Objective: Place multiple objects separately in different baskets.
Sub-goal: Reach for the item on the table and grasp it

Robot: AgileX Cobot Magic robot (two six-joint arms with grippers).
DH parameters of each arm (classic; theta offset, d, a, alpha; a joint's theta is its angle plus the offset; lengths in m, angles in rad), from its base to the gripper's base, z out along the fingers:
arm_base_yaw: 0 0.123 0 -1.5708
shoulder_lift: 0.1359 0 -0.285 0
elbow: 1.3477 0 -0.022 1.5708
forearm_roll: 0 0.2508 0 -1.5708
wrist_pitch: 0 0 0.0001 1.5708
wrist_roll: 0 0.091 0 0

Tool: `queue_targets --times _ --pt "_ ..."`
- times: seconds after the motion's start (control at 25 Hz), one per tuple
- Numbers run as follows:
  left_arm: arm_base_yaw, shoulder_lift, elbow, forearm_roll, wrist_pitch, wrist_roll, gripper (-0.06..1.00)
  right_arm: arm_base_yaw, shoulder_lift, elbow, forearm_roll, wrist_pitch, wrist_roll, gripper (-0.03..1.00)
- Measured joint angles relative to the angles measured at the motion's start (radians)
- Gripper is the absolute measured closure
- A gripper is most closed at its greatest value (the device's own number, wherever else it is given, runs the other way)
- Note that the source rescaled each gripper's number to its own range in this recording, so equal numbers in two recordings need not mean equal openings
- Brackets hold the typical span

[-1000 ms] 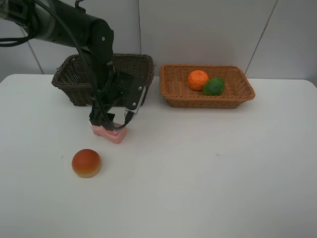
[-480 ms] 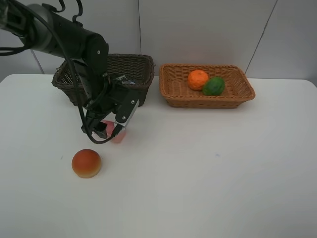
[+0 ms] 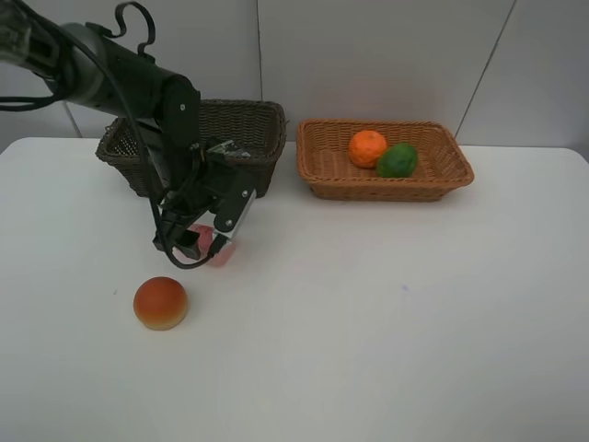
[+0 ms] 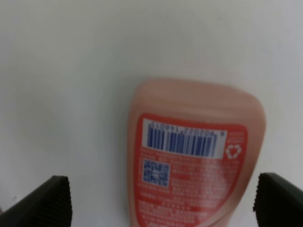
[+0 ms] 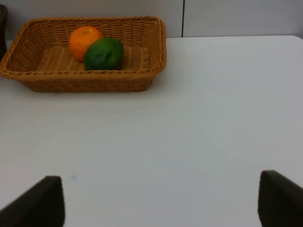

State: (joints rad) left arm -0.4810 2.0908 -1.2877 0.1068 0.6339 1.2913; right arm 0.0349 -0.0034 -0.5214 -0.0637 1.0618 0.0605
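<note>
Left hand (image 4: 158, 202) straddles pink bottle (image 4: 194, 142), seemingly untouched

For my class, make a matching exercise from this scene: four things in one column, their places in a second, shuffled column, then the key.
Things
1. orange
2. peach-like fruit
3. pink bottle
4. dark brown basket

Places
A. between the tips of the open left pincer
B. in the light tan basket, beside the green fruit
C. alone on the white table, nearest the high camera
D. at the back of the table, left of the other basket

Pairs: 1-B, 2-C, 3-A, 4-D
</note>
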Motion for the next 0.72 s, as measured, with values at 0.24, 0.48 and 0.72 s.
queue_targets --times 0.24,0.48,0.72 --pt "0.000 0.017 0.000 0.000 -0.008 0.000 -0.05 0.000 0.000 0.000 0.000 0.000 0.000 0.34" --pt "0.000 0.047 0.000 0.000 -0.019 0.001 -0.05 0.000 0.000 0.000 0.000 0.000 0.000 0.34" --pt "0.000 0.061 0.000 0.000 -0.024 0.001 -0.05 0.000 0.000 0.000 0.000 0.000 0.000 0.34"
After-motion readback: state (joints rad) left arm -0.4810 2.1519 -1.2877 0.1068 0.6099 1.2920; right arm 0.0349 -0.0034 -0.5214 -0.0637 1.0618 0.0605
